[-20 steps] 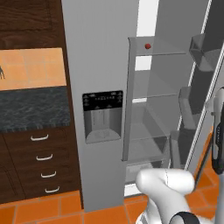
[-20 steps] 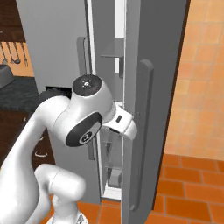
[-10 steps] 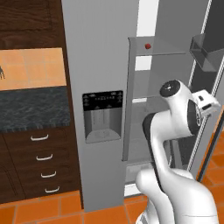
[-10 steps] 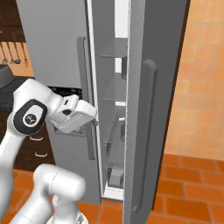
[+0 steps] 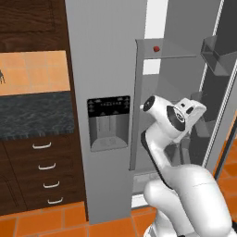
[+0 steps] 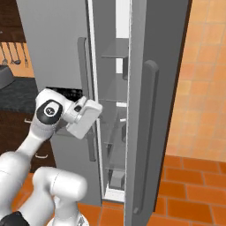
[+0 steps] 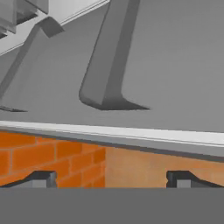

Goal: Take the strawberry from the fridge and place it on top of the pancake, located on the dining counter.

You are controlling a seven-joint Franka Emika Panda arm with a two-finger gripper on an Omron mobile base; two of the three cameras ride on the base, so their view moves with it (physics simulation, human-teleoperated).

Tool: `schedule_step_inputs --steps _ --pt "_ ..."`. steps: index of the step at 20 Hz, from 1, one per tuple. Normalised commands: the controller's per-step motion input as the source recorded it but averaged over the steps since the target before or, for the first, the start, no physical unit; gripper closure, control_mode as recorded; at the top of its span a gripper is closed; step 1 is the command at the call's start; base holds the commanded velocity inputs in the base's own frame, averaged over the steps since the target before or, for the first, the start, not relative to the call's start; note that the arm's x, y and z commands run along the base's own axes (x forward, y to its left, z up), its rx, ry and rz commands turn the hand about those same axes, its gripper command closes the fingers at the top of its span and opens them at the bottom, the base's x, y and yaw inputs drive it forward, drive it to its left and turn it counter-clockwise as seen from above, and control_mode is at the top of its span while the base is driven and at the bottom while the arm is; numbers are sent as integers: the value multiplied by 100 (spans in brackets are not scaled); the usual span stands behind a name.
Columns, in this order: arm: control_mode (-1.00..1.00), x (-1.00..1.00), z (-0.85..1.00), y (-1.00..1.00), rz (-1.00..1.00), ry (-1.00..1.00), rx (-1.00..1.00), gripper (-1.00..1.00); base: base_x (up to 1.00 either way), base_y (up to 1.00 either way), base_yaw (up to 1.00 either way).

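Observation:
The grey steel fridge (image 5: pixel 102 69) stands with its right door (image 6: pixel 154 88) swung open. On an upper glass shelf inside lies the tiny red strawberry (image 5: pixel 156 48). My arm is raised before the open compartment, the hand (image 5: pixel 192 110) well below and right of the strawberry. From the other side the hand (image 6: pixel 84 118) hangs beside the left door's handle. In the hand view my gripper (image 7: pixel 113 179) is open, fingertips (image 7: pixel 41 178) wide apart with nothing between them, facing the open door's grey bins. The pancake and dining counter are out of view.
A black water dispenser (image 5: pixel 109 122) sits in the left door. Left of the fridge are a black-topped wall counter (image 5: pixel 32 115) and dark wood drawers (image 5: pixel 46 166). Door bins (image 5: pixel 217 55) line the open door. Orange tile floor (image 6: pixel 190 194) lies below.
My arm has swung leftward in front of the open compartment. The strawberry has stayed put, and the door has swung a little wider open.

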Motion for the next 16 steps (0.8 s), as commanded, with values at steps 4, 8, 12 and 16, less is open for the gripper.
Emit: schedule_step_inputs --steps 4,8,12,16 --pt "-100 81 -39 -65 0 19 -1 -100 0 0 0" --pt "-100 31 -33 -66 -2 14 -1 -100 0 0 0" --pt "-100 1 -32 -88 -5 10 0 -100 0 0 0" --pt "-100 0 -33 -81 -5 8 0 -100 0 0 0"
